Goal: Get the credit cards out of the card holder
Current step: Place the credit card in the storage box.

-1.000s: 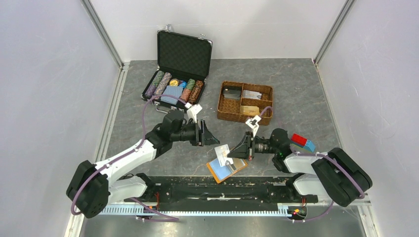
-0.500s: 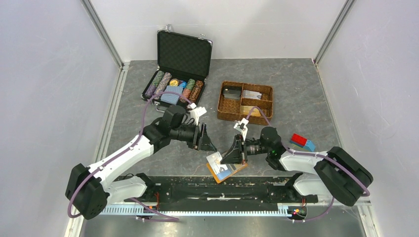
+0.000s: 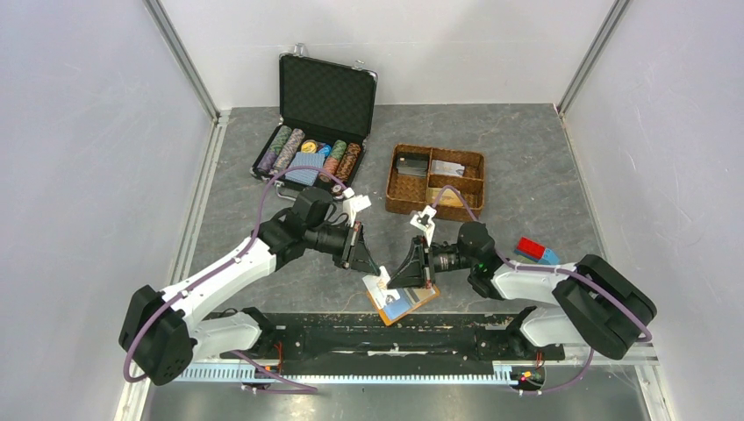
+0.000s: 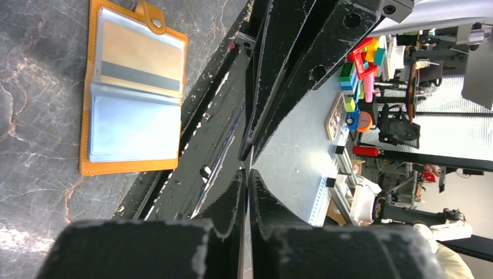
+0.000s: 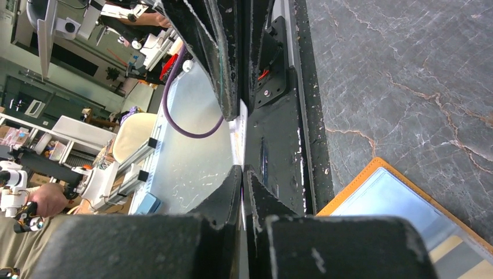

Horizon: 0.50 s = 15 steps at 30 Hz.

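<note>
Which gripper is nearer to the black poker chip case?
Left. The left gripper is right of the black case, toward the robot; the right gripper is farther off the same way.

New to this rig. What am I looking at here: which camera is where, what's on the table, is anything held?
These are two robot arms, a left arm and a right arm, bolted at the near edge of a table. Each ends in a two-finger pincer. The wide shot comes from a fixed camera above and behind them. The other two come from cameras on the wrists, looking along the fingers.

On the table lie an open orange card holder, a black case of poker chips, a woven basket and a red-and-blue block.

The right pincer is shut on a pale card close to the holder. The left pincer looks shut nearby. I cannot tell whether it grips that card too. One striped card sits in a sleeve.
</note>
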### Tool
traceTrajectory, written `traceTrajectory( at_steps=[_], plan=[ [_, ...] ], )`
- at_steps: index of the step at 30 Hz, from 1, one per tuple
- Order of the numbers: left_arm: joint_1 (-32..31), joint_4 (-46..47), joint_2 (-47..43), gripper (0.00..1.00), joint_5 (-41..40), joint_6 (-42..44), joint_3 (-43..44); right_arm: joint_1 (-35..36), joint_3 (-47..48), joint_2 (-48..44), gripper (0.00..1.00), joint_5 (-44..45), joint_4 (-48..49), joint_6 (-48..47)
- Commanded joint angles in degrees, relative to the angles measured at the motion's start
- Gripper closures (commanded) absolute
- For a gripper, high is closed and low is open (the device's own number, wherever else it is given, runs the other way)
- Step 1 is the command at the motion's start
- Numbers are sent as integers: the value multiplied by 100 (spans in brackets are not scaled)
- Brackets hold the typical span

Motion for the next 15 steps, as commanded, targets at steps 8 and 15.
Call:
traceTrajectory(
  at_steps=[8, 15],
  plan=[
    [14, 118, -402, 98, -571, -299, 251, -209, -117, -351, 57, 615, 680, 434],
    [22, 1173, -986, 98, -1759, -1244, -108, -361, -267, -999, 43, 1882, 78, 786]
  ],
)
